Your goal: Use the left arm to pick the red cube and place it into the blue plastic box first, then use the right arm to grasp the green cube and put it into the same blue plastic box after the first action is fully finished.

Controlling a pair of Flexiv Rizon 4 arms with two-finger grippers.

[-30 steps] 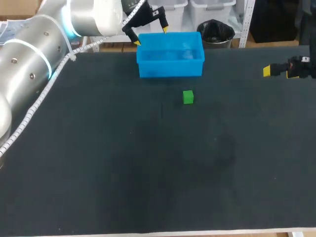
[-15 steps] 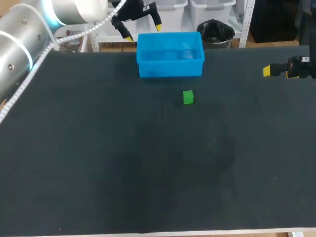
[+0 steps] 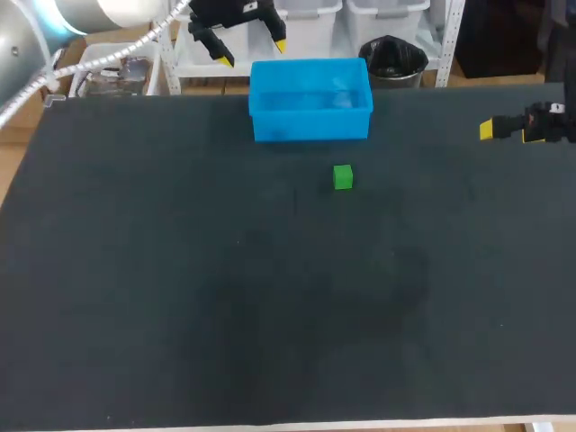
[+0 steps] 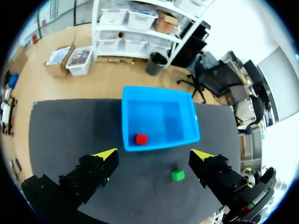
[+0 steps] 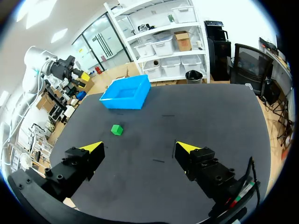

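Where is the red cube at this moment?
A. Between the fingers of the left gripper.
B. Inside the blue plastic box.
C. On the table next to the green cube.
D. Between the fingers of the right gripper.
B: in the left wrist view the red cube lies on the floor of the blue plastic box, while the left gripper is open with nothing between its fingers.

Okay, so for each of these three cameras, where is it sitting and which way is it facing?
Head view: fixed above and behind, looking down on the table; left gripper beside the blue box, right gripper at the right edge.
Left wrist view: high up, looking down into the blue box holding the red cube; own open gripper shows.
Right wrist view: at the table's right side, looking across it; own open gripper, left arm beyond.
Shared: all show the blue box and green cube.
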